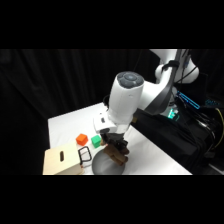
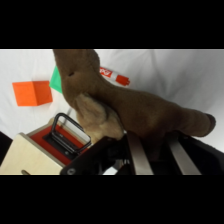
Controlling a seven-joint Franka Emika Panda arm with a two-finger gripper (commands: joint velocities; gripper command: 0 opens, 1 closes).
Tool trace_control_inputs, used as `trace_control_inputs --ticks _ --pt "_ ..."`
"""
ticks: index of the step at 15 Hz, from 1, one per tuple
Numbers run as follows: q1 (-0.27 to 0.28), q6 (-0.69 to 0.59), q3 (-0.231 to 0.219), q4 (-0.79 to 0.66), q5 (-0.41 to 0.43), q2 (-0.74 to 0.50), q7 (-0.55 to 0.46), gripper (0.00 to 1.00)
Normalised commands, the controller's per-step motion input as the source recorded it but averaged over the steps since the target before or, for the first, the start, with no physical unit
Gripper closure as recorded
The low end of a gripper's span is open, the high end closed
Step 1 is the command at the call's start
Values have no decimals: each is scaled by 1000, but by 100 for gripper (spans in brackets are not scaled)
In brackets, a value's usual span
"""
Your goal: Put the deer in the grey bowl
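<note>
Hand clamped on deer, hovering just over bowl rim. Shift to bowl centre & lower before letting go, w/o clipping box beside bowl.

No legible text or labels

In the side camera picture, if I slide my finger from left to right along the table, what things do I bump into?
wooden box → orange cube → green cube → deer held in the claw above the grey bowl
</note>
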Motion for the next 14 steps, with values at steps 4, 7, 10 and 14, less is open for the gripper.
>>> trace_control_inputs --ticks 4,7,10,14 --pt "69 -103 -29 460 27 331 43 60" --pt "54 -102 -86 330 5 223 9 37" --pt "61 -159 -85 223 -4 101 -17 13" --pt "67 -278 -43 134 7 -50 -54 0"
